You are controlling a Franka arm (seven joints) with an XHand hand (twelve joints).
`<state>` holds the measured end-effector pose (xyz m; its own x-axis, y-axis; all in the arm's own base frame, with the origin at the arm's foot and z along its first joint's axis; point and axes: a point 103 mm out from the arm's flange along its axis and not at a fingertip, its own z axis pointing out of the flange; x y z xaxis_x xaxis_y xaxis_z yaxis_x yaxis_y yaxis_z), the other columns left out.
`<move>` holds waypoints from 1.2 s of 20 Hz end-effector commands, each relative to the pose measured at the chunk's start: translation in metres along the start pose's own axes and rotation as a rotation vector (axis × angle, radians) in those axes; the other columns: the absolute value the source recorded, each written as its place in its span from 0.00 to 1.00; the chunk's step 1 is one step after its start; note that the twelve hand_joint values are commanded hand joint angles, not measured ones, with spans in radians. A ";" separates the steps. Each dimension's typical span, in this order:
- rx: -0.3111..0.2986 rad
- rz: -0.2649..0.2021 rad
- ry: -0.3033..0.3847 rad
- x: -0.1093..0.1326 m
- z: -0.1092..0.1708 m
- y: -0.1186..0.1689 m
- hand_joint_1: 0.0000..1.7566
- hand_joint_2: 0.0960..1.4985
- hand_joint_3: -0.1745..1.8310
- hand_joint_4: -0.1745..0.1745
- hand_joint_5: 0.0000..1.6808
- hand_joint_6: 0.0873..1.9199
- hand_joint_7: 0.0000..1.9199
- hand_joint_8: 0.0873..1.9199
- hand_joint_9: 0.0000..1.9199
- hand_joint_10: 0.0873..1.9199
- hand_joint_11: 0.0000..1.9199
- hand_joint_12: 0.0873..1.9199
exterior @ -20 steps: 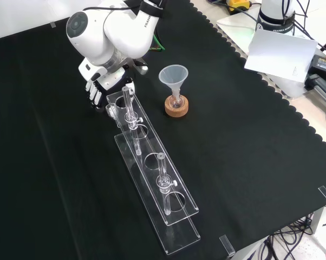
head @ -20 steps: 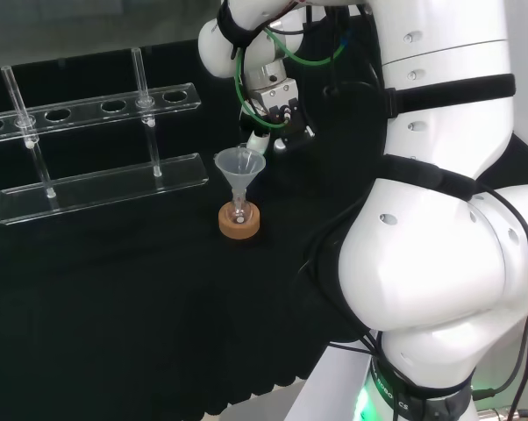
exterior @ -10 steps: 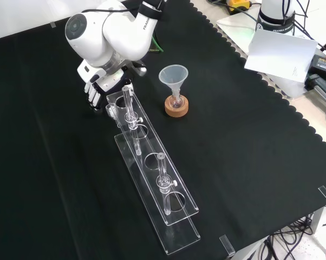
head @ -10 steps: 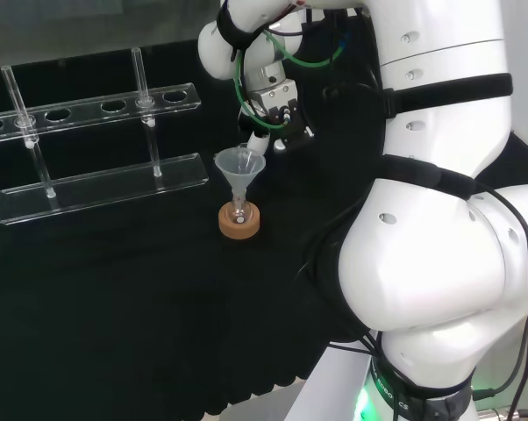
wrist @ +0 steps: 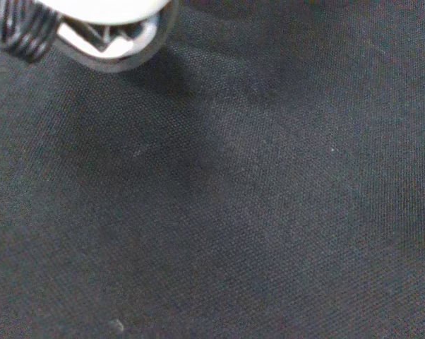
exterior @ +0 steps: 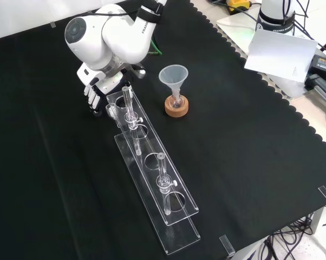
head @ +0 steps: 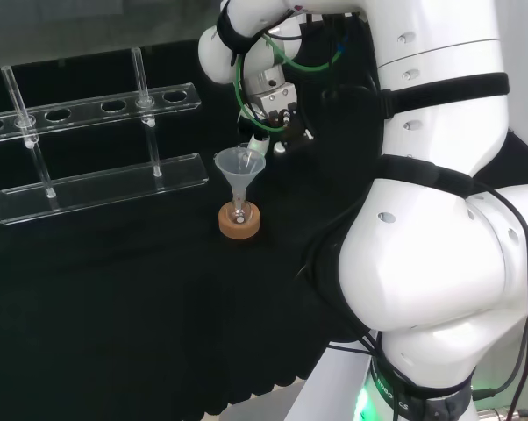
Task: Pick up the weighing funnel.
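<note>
We judge the task to be at the grasp itself. The robot hand is low over the black-clothed tabletop, under the arm's white link, at the far end of the clear test-tube rack in the front view. Just beside it, against that end of the rack, we see a small clear piece that we take for the weighing funnel. It is too faint for us to be sure. The robot hand is about half open and not yet grasping the piece, though the arm's link covers much of it.

The big funnel stands mouth up in its small flask on the cork ring, a little to the right in the front view, apart from the robot hand.

As the piece is not yet held, we think the next move calls for closing on it without pushing it under the rack, then lifting straight up, clear of the upright tubes and the big funnel.
</note>
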<state>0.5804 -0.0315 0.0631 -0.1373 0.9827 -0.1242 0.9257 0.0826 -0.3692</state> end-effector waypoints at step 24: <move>-0.102 0.078 -0.018 -0.027 -0.044 -0.045 0.64 0.40 0.42 1.00 0.76 0.31 0.37 0.29 0.53 0.15 0.46 0.51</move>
<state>0.5729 -0.0401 0.0947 -0.1008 0.9800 -0.1714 0.9553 0.0472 -0.2920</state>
